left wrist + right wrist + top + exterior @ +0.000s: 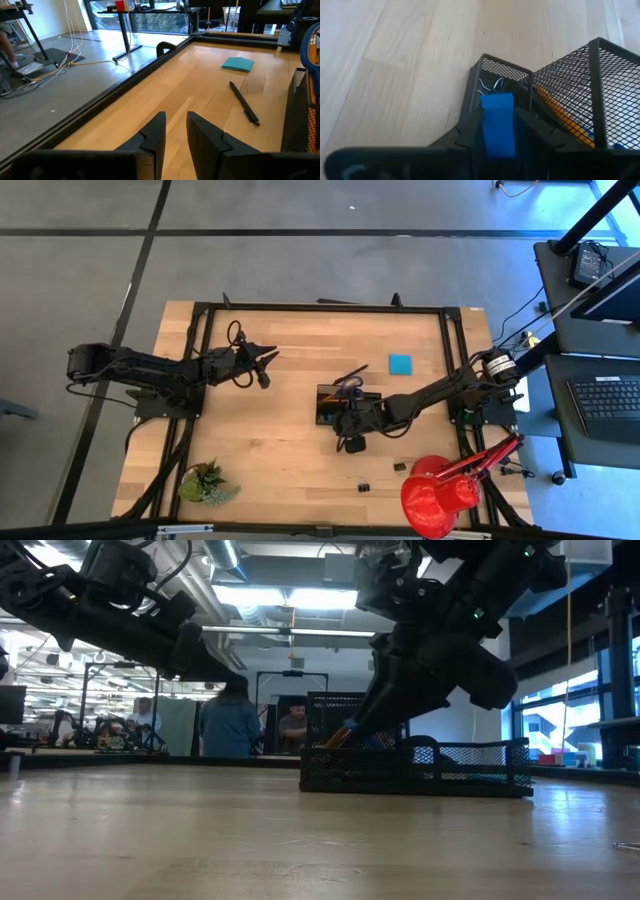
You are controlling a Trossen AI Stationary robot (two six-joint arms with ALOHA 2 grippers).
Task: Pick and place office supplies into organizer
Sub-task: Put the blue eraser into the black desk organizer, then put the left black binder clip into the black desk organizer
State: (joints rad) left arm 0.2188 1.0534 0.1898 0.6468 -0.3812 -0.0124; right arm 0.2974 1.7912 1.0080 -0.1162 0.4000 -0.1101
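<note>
Organizer (338, 406) already has an orange pencil (560, 117) and binder clips in it. I've got the right tool (497, 131) over its corner cell, grasping a blue eraser (498, 124). Black pen (244, 103), blue note pad (400, 364) and two clips (398, 467) remain on the tabletop beside the organizer. Left tool (175, 131) released, empty, well away.

Even overhead light; ceiling lights (300, 595) glare; wrist foregrounds blurred.

**Supplies, some in the tray, some out**

The black mesh organizer (335, 406) sits mid-table — an orange pencil (563, 116) slanting inside. A blue eraser (497, 125) hangs over its small compartment. The square blue note pad (400, 364) and black pen (244, 103) lie loose on the wood.
</note>
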